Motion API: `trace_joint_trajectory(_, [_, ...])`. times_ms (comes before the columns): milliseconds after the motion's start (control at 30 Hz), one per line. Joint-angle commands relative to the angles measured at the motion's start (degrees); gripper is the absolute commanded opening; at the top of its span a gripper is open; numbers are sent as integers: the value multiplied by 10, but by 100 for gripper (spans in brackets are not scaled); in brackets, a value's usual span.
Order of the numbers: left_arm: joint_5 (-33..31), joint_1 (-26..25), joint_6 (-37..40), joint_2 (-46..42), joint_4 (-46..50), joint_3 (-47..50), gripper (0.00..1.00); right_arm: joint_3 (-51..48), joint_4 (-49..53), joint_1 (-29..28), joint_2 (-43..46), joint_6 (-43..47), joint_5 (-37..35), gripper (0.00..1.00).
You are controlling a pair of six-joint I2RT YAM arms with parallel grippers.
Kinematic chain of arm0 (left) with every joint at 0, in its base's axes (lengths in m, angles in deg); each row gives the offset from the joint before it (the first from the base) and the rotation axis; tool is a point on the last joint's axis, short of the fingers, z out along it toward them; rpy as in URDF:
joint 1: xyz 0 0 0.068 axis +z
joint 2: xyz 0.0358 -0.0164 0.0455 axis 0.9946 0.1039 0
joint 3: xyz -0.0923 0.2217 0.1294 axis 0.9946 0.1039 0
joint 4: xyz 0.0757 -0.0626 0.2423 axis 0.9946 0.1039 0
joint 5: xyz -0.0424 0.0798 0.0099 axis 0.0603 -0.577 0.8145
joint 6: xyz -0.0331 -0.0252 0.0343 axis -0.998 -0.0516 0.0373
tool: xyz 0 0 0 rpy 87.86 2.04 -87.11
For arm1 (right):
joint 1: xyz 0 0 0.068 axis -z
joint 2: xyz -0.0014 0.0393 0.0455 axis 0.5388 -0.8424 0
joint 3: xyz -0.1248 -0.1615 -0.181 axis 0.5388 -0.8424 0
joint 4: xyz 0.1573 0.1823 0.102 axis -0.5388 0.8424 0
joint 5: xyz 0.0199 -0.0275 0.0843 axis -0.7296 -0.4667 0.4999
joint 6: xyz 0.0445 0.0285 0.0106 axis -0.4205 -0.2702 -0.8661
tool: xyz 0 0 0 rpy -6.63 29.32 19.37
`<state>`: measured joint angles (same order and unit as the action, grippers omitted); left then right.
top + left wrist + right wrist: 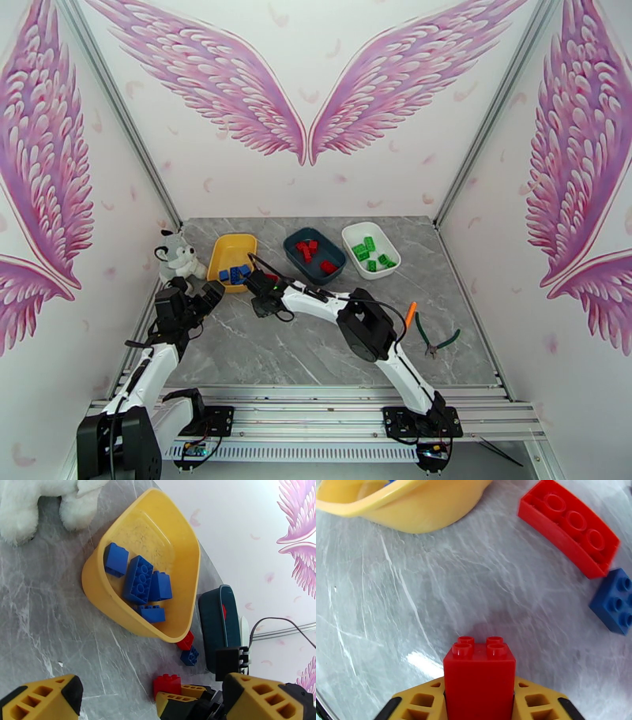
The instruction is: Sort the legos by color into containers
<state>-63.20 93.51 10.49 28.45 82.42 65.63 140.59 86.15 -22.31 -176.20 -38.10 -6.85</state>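
— Red brick [479, 677] first: where's it at?
— Btwn the fingers [418, 702] of the R gripper [479, 707], which press on its two sides. Studs point away from the wrist. Can't tell whether it's lifted or resting on the table [474, 590].
— Which part of the table?
— Grey marble just off the near corner of the yellow tray [233, 253], centre-left of the work area.
— Any loose pcs close by?
— Two. A long red brick [568, 539] w/ a blue brick [616, 600] just beside it, both on the marble btwn the yellow tray and the teal tray [336, 251].
— L gripper [209, 294]?
— Spread wide, nothing in it. Hangs over the table near the husky toy [175, 256], at the near-left of the yellow tray.
— What's in the trays?
— Yellow tray: four blue bricks [138, 579], bunched at one end. Teal tray: red bricks [306, 250]. White tray [352, 234]: green bricks [362, 251].
— Anything else on the table?
— Green-handled pliers [434, 338] on the right side, well apart from the trays.
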Motion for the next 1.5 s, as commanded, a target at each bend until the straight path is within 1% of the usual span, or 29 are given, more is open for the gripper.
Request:
trace_joint_trajectory(0, [6, -20, 16, -8, -5, -6, 99, -19, -1, 8, 49, 9, -28, 26])
trace_joint_trajectory(67, [2, -41, 22, 1, -5, -16, 99, -31, -3, 20, 69, 11, -32, 23])
trace_joint_trajectory(133, [-2, -63, 28, 10, -11, -21, 99, -42, -4, 34, 90, 15, -41, 23])
trace_joint_trajectory(233, [2, -105, 43, 35, -14, -42, 99, -58, -6, 64, 125, 24, -65, 24])
trace_joint_trajectory(333, [-8, -148, 56, 55, -14, -59, 99, -64, -2, 104, 151, 30, -81, 25])
trace_joint_trajectory(467, [-18, -169, 64, 62, -13, -67, 99, -49, 3, 162, 159, 36, -88, 28])
trace_joint_trajectory(533, [-19, -172, 67, 61, -10, -69, 99, -24, 15, 187, 147, 40, -87, 33])
trace_joint_trajectory(600, [-20, -173, 68, 58, -8, -69, 99, 9, 29, 203, 125, 49, -86, 45])
trace_joint_trajectory(633, [-20, -173, 69, 57, -8, -69, 99, 23, 36, 207, 115, 52, -90, 51])
trace_joint_trajectory(700, [-23, -174, 71, 58, -5, -70, 99, 46, 42, 209, 102, 66, -98, 59])
trace_joint_trajectory(833, [-25, -175, 72, 64, -6, -70, 99, 40, 24, 203, 110, 81, -86, 70])
trace_joint_trajectory(967, [-39, -173, 71, 67, -5, -68, 99, -1, -26, 174, 132, 126, -71, 78])
trace_joint_trajectory(1067, [-57, -167, 68, 60, 1, -61, 99, -20, -55, 146, 135, 172, -54, 81])
trace_joint_trajectory(1167, [-67, -144, 60, 41, 8, -49, 99, -10, -57, 128, 117, 206, -27, 81])
trace_joint_trajectory(1267, [-49, -100, 37, 15, -5, -25, 99, 12, -49, 123, 88, 224, 5, 82])
trace_joint_trajectory(1367, [-26, -59, 19, -4, -13, -6, 99, 30, -53, 121, 60, 240, 42, 84])
trace_joint_trajectory(1467, [-14, -41, 12, -12, -17, 2, 99, 49, -57, 118, 29, 255, 66, 86])
